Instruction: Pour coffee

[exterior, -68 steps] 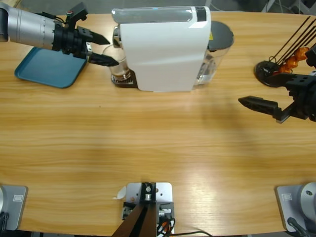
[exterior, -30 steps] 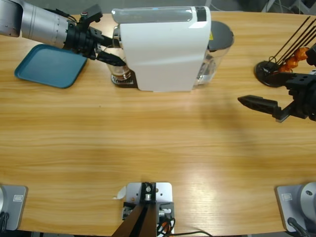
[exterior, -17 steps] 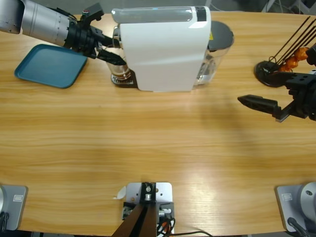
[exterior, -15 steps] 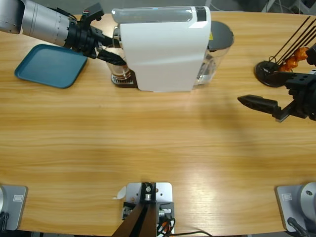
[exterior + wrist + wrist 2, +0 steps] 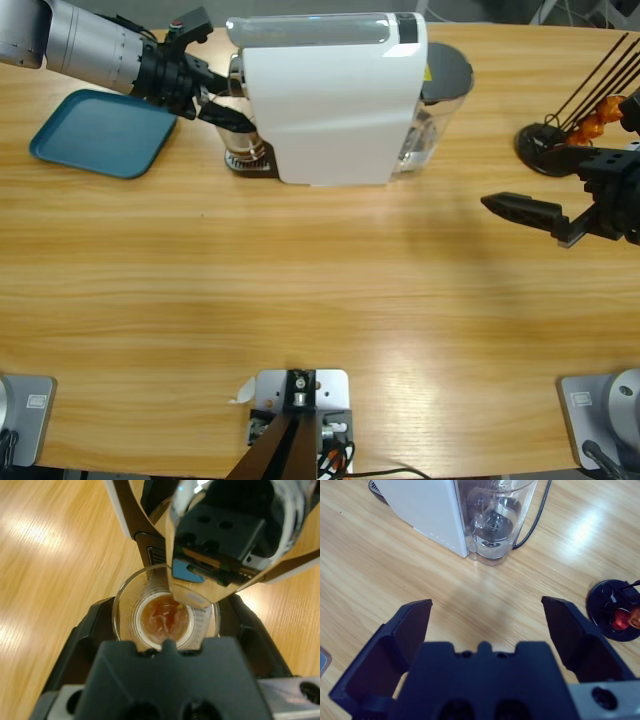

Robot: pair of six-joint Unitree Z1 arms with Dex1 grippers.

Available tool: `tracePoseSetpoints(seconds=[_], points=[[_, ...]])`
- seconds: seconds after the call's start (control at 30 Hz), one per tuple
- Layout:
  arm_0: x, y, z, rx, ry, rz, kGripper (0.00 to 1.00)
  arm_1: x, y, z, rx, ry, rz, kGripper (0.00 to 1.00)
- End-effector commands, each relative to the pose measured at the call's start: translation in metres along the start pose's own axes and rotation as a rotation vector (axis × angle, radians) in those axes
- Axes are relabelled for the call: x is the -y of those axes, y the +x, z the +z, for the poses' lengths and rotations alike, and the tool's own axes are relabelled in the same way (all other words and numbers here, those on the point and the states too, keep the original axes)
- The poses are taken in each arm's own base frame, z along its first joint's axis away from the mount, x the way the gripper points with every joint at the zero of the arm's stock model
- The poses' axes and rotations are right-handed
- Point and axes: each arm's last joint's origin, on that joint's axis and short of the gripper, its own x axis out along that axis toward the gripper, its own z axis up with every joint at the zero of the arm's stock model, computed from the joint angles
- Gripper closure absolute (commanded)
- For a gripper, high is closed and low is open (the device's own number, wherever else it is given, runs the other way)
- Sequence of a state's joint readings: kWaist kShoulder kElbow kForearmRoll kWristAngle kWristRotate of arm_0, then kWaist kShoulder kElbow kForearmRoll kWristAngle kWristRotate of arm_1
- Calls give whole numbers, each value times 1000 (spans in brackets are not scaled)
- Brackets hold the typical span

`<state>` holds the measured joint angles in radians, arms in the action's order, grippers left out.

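Note:
A small clear glass [image 5: 127, 605] stands on the drip tray under the spout [image 5: 220, 535] of the white coffee machine [image 5: 335, 95]. Reddish-brown coffee [image 5: 164, 620] covers its bottom. My left gripper [image 5: 235, 105] reaches in from the upper left, and its black jaws press against the glass [image 5: 243, 148] on both sides. My right gripper [image 5: 515, 180] hovers over the table at the right, open and holding nothing; in the right wrist view it [image 5: 486, 605] points toward the machine's clear water tank [image 5: 492, 520].
A blue tray [image 5: 95, 135] lies at the far left beside the left arm. A black capsule stand [image 5: 545, 145] with orange capsules and thin rods sits at the far right, close behind the right gripper. Bare wooden table [image 5: 320, 290] spreads in front of the machine.
The left gripper shifted slightly at the glass and closed its jaws on it; over the last half second it has held still. The right arm has not moved.

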<state>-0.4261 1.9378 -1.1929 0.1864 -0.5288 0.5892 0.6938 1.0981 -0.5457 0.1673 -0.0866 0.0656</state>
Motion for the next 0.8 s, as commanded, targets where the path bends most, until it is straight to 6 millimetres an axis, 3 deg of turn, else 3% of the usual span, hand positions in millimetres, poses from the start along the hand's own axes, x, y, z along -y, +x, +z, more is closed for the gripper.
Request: tracePoseSetpoints(seconds=[0.03,0.27,0.5,0.67,0.8], points=[[3,-5,-23,-72,-52,6,1000,-3,8,-8,-45,-2,25,0],[9,-34,-22,-55,-45,73,1000,-3,7,-8,-44,-2,26,0],[-7,-71,-36,-51,-120,201,1000,-3,8,-8,-47,-2,29,0],[-26,-102,-65,-45,-279,309,1000,-3,8,-8,-47,-2,31,0],[-38,-120,-101,-41,-446,388,1000,-3,8,-8,-48,-2,32,0]])
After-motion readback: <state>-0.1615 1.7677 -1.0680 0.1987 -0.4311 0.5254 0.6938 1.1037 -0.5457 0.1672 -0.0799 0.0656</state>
